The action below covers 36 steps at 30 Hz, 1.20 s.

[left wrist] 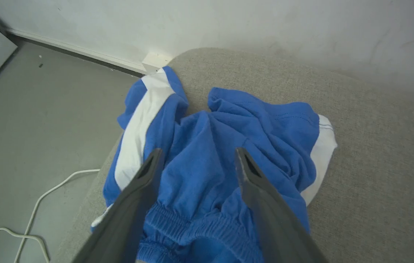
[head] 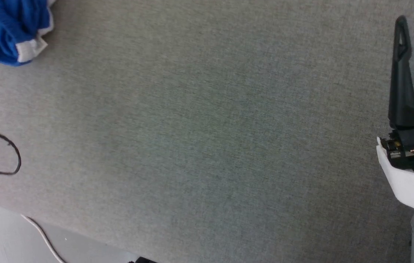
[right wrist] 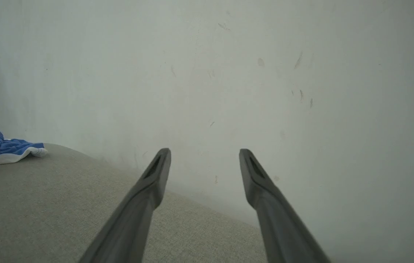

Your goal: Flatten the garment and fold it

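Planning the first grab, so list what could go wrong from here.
1. The shorts lie bunched at the table's rounded corner, part over the edge; a stray pull might drop them to the floor.
2. The open left end effector points at stacked folds; closing there may pinch several layers.
3. The right end effector, open, faces the wall, far from the shorts, so help may come late.

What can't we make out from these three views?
- Head view: the garment is mostly cut off by the top and left edges.
- Left wrist view: its own folds hide its outline; fingers of the left gripper cover part of the waistband.
- Head view: the right gripper shows one finger; the other is cut off by the right edge.
- Head view: black loop cut by left edge, unidentifiable.
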Available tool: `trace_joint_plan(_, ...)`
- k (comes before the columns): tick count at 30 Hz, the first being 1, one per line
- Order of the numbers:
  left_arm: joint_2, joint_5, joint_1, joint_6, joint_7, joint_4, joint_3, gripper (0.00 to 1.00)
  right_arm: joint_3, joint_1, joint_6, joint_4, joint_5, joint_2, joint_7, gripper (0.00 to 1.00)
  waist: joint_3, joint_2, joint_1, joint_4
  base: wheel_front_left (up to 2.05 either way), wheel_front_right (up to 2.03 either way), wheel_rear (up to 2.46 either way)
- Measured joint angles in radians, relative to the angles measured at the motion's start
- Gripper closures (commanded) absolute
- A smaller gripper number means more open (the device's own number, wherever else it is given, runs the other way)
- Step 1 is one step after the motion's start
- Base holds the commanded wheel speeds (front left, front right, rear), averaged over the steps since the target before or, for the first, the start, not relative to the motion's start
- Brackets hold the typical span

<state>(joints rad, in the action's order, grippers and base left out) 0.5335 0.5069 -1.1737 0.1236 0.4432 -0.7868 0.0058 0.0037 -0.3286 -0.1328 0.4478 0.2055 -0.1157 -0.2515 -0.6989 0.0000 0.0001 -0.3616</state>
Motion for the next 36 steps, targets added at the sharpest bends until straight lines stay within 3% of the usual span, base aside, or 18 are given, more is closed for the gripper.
trace_joint_plan(4,0.072,0.108,-0.011,0.000,0.170,-0.011,-0.071,0.00,0.004,-0.019,0.000,0.018,0.007,0.003,-0.005,0.00,-0.050,0.0000,0.0000,0.024,0.00,0.00,0.00)
trace_joint_plan(9,0.089,0.237,0.023,0.000,0.308,0.004,-0.132,0.00,0.003,-0.024,0.000,0.023,0.007,0.007,-0.005,0.00,-0.090,0.0000,0.0000,0.061,0.00,0.00,0.00)
trace_joint_plan(15,0.147,0.295,0.032,0.000,0.329,0.028,-0.181,0.00,0.004,-0.040,0.000,0.021,0.006,0.008,-0.005,0.00,-0.112,0.0000,-0.0003,0.088,0.00,0.00,0.00)
trace_joint_plan(16,0.152,0.299,0.032,0.000,0.328,0.028,-0.190,1.00,0.004,-0.040,0.000,0.019,0.006,0.008,-0.005,0.00,-0.111,0.0000,-0.0003,0.090,0.00,0.00,0.00)
trace_joint_plan(26,0.192,0.303,0.046,0.000,0.241,0.053,-0.329,1.00,-0.013,-0.027,0.000,-0.046,-0.002,0.031,-0.006,0.00,-0.030,0.0001,0.0000,0.092,0.00,0.00,0.00)
trace_joint_plan(36,0.264,0.294,-0.030,0.001,0.160,0.274,-0.539,1.00,-0.056,0.074,0.000,-0.149,-0.032,0.061,-0.006,0.00,0.138,0.0000,-0.0002,0.095,0.00,0.00,0.00)
